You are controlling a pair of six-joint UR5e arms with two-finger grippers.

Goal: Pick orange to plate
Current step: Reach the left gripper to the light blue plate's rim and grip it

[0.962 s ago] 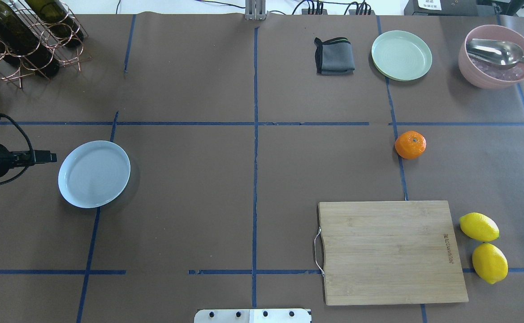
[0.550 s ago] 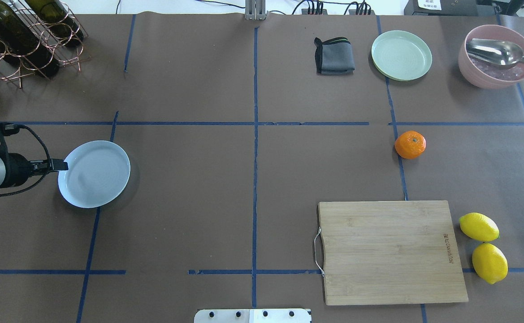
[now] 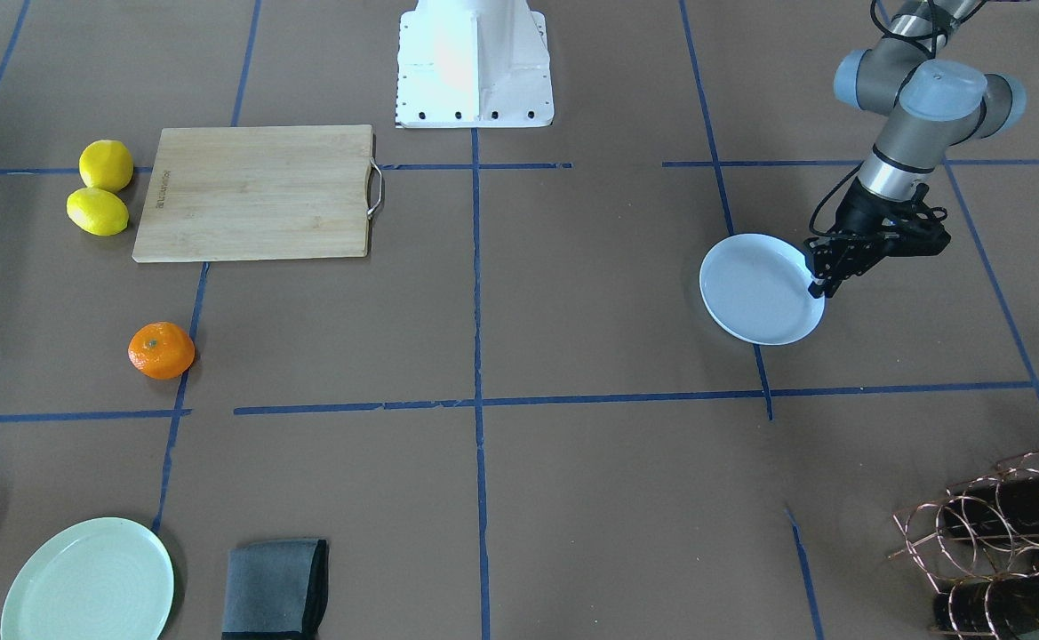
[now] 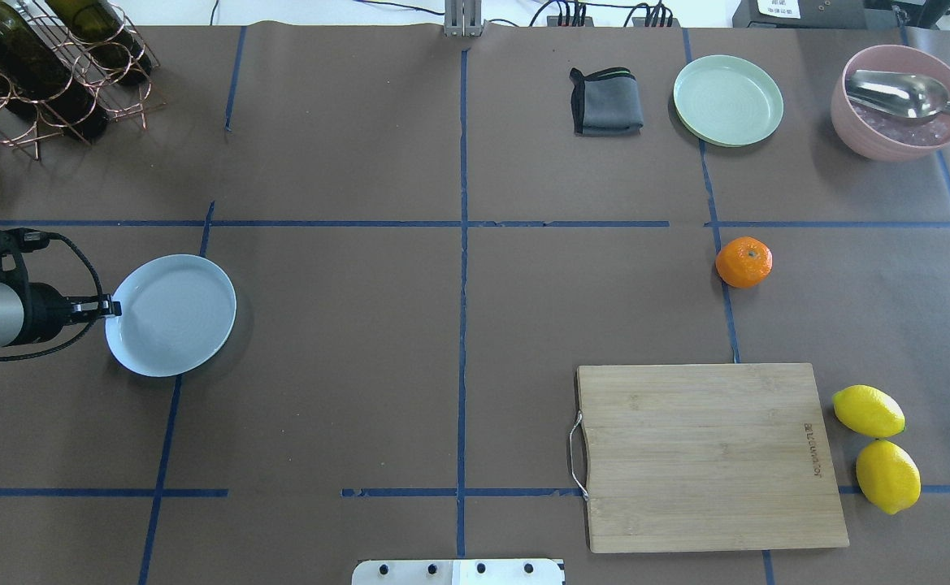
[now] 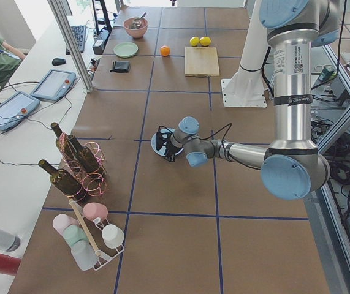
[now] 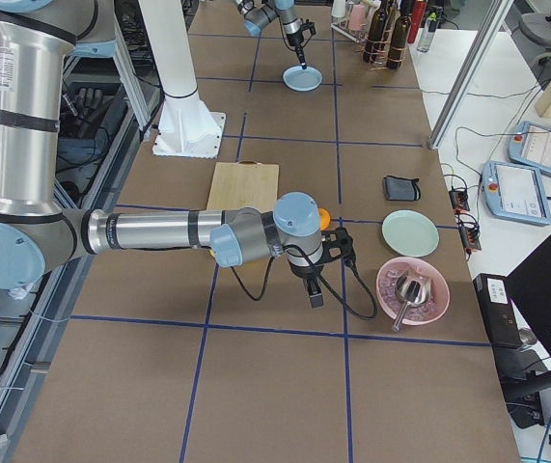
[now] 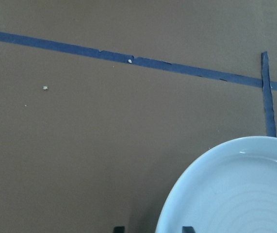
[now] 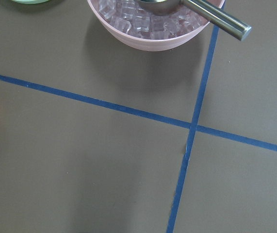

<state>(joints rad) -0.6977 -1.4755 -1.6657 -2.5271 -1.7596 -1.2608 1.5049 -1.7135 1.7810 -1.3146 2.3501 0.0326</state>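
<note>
On the right half of the table (image 4: 344, 341) the orange (image 4: 743, 262) lies alone on a blue tape line (image 4: 722, 244) and touches nothing. It is well apart from the left pincer (image 4: 110, 308), which is at the other side of the table, at the outer edge of the plate (image 4: 174, 317). In the left wrist view its fingertips (image 7: 119, 229) are apart, one outside the plate and one over its inside, so that the rim stands between them. I cannot tell whether they touch the rim.

The right pincer (image 6: 314, 293) shows only in the view from the table's right end. It hangs high over the table between the orange and the pink bowl (image 4: 901, 122), much nearer to the orange than the left one is. Whether it is apart or together I cannot tell.

Between orange and plate lies brown table crossed by tape lines. Toward the robot from the orange is a wooden cutting board (image 4: 710, 455), with two lemons (image 4: 869, 411) close together at its right edge. On the far side are a green plate (image 4: 728, 100) and a folded grey cloth (image 4: 606, 101). The pink bowl holds ice cubes (image 8: 128, 9) and a metal scoop (image 4: 897, 93).
</note>
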